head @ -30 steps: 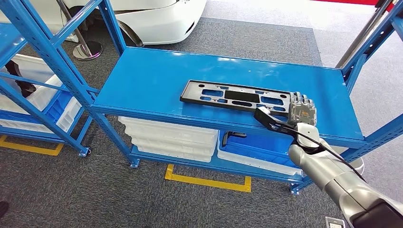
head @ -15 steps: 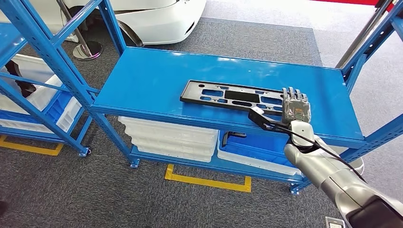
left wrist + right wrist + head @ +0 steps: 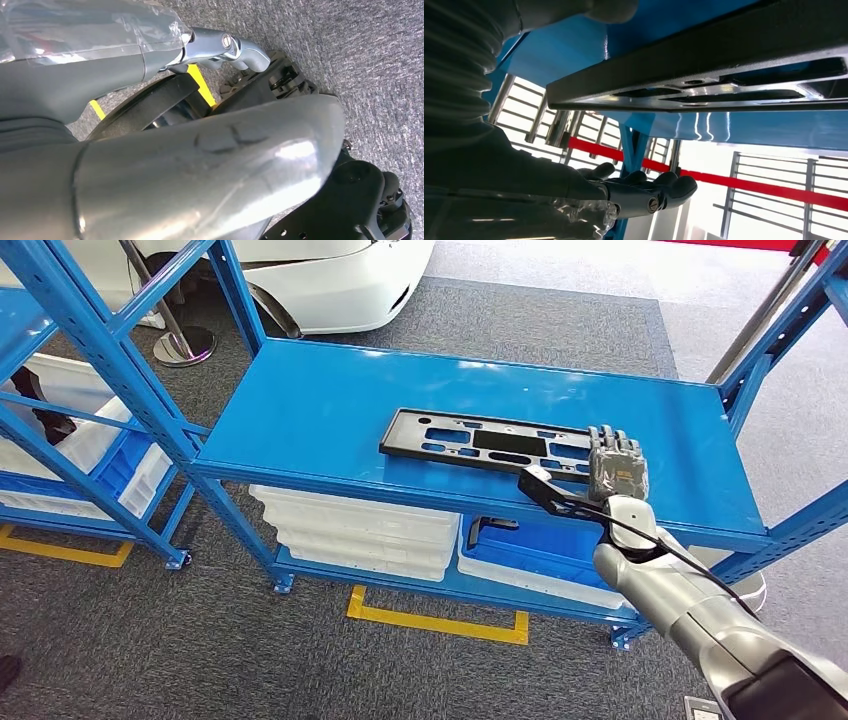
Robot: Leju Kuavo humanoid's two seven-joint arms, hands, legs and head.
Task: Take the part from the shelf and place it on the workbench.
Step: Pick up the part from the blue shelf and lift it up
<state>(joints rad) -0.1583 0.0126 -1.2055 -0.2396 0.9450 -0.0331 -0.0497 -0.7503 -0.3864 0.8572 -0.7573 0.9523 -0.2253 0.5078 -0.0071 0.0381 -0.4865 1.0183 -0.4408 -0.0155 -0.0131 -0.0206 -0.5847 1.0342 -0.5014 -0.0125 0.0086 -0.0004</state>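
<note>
The part (image 3: pixel 480 445) is a long flat black plastic frame with cut-outs. It lies flat on the blue top surface (image 3: pixel 330 410) of the low rack, right of centre. My right hand (image 3: pixel 616 465) is at the part's right end, back of the hand up, fingers pointing away from me. In the right wrist view the part's edge (image 3: pixel 704 70) runs between the thumb (image 3: pixel 609 7) and the outstretched fingers (image 3: pixel 649 192), with a gap on the finger side. My left hand (image 3: pixel 225 45) hangs over the grey carpet, holding nothing.
White bins (image 3: pixel 360 525) and a blue bin (image 3: pixel 545 550) sit on the lower level. A second blue rack (image 3: pixel 80 360) with bins stands at the left. Blue uprights (image 3: pixel 790 320) rise at the right end. A white car (image 3: pixel 330 280) is behind; yellow tape (image 3: pixel 440 620) marks the floor.
My right hand has slid a little to the left and forward along the surface, closing in on the part's right end. The part has not moved.
</note>
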